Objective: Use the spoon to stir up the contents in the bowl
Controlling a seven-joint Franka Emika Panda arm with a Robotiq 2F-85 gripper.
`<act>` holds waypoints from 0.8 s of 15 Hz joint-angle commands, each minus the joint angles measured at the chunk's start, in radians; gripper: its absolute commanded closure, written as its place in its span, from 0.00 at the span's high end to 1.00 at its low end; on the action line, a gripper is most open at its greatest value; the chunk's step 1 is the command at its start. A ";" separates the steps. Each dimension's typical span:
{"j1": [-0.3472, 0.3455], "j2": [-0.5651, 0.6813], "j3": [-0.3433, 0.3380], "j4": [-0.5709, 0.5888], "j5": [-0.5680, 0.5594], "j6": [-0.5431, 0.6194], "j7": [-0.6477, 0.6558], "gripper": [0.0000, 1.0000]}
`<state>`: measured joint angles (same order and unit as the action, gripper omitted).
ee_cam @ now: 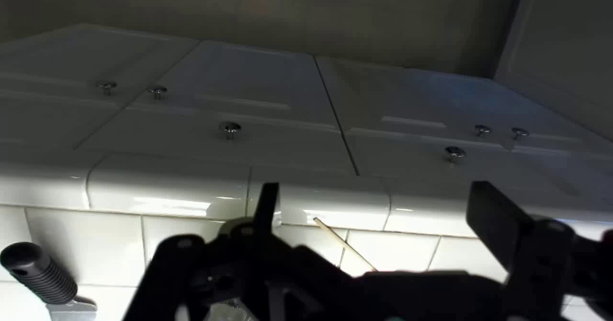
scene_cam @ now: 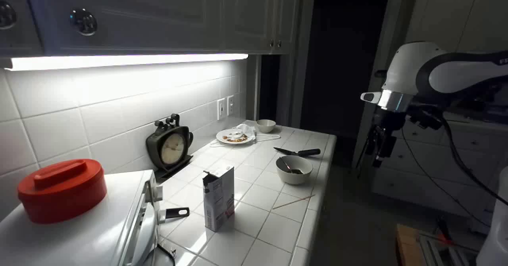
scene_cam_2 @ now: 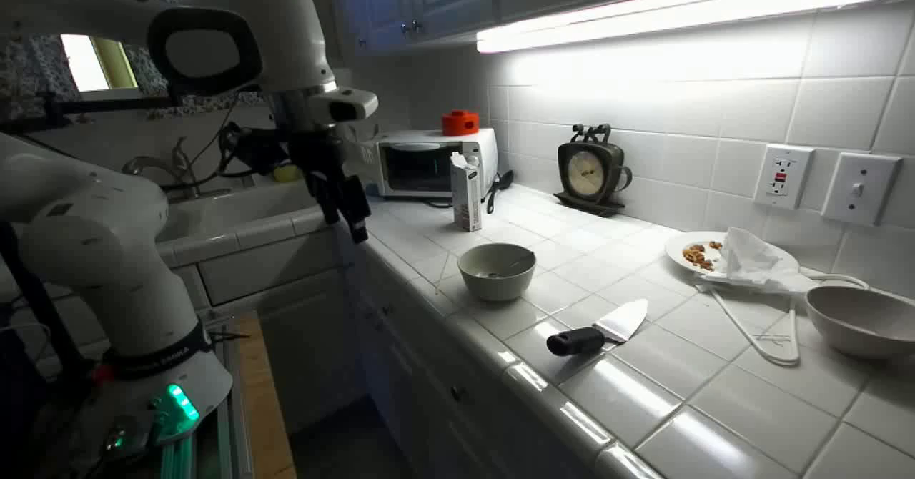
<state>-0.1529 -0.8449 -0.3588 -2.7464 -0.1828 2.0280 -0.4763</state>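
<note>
End effector [ee_cam: 376,206] spread wide; off to its side, the spoon [scene_cam: 285,163] leans in the bowl [scene_cam: 293,178].
The carton [scene_cam: 219,202] bears print I can't read; the spoon's tip is hard to make out.

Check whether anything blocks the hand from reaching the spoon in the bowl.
Nothing visible stands between the open hand and the spoon. The wall of the bowl rings its lower end, so an approach from above looks best.

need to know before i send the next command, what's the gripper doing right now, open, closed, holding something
Gripper: open, holding nothing.
</note>
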 commanded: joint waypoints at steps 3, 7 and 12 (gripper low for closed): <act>-0.003 0.001 0.004 0.002 0.003 -0.002 -0.002 1.00; -0.003 0.001 0.004 0.002 0.003 -0.002 -0.002 1.00; 0.028 0.109 -0.045 0.018 0.031 0.064 -0.033 1.00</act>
<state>-0.1523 -0.8204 -0.3720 -2.7468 -0.1825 2.0486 -0.4802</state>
